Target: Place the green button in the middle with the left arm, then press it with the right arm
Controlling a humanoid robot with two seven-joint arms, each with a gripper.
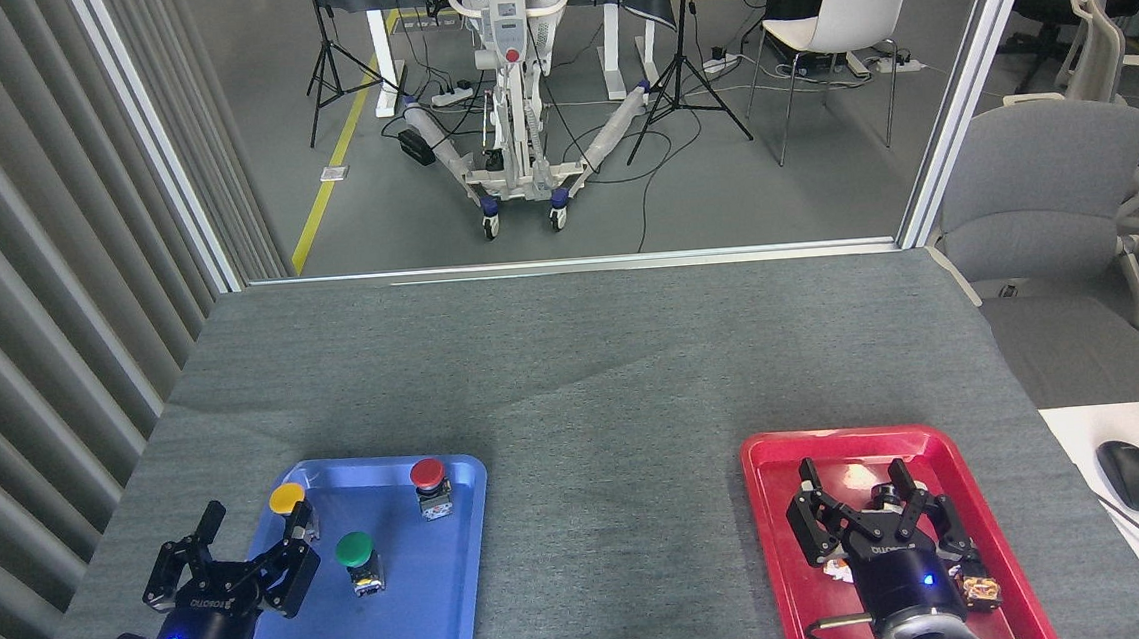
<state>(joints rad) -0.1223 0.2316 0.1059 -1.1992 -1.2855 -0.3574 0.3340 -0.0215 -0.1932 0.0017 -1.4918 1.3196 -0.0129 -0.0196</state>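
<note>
The green button [357,559] stands upright in the blue tray [419,611], its dark-green cap up. Left of it, over the tray's left rim, my left gripper [255,526] is open with nothing between its fingers. The middle [615,517] is bare grey cloth between the two trays. Over the red tray [766,526] my right gripper [853,475] is open and empty.
A yellow-capped button [290,504] and a red-capped button [430,484] stand at the back of the blue tray. Small parts lie in the red tray beside my right gripper. A mouse [1132,476] rests on a white desk at right. A grey chair [1047,196] stands past the table's right edge.
</note>
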